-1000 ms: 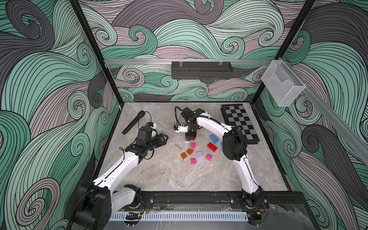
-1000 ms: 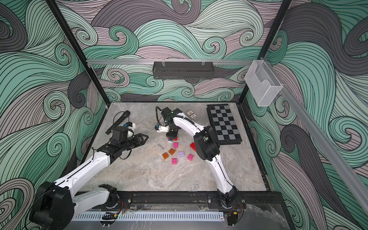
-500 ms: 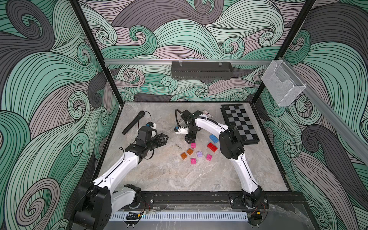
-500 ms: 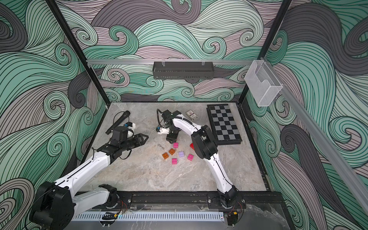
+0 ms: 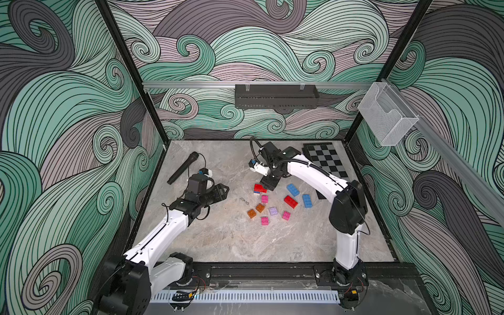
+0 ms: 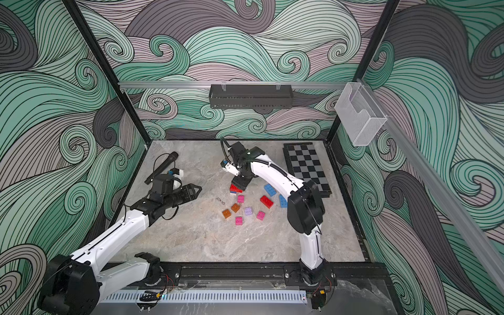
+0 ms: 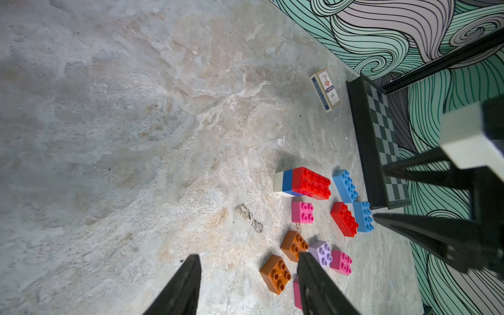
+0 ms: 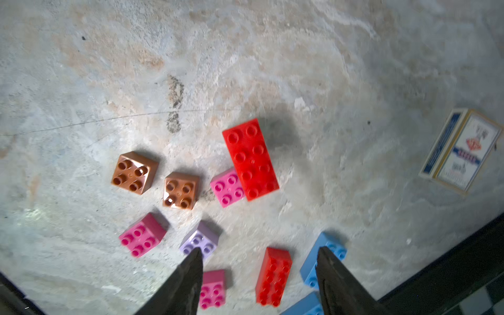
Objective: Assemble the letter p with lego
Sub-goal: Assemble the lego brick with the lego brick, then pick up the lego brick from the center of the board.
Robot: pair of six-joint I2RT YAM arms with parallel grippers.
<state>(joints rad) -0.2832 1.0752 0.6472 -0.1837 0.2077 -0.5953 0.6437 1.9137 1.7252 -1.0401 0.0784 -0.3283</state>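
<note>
Plastic bricks, twelve counted, all on the grey stone-look table (image 5: 231,240).

Top views:
- One stack (image 5: 259,188) of three bricks, red over blue over white, at the far end of the group.
- Loose bricks near the stack: three pink squares (image 5: 264,198) (image 5: 285,215) (image 5: 264,220), two orange squares (image 5: 260,207) (image 5: 251,213), one lilac square (image 5: 273,210), one red oblong (image 5: 290,201), two blue oblongs (image 5: 293,189) (image 5: 307,200).
- One right pincer (image 5: 268,185), pointing down close by the stack.
- One left pincer (image 5: 222,189), well apart from the bricks.
- One microphone (image 5: 182,168).
- One chessboard (image 5: 327,161).

Left wrist view:
- The left pincer's two fingers (image 7: 188,286) are spread, with nothing between them.
- The stack and all nine loose bricks are in sight, one pink square half hidden behind a finger.
- One card box (image 7: 326,90) lies near the chessboard.

Right wrist view:
- The right pincer's two fingers (image 8: 191,278) are spread wide and empty above the loose bricks.
- The stack shows its red top, eight studs, with one pink square just beside it.
- The card box lies apart from the bricks.
</note>
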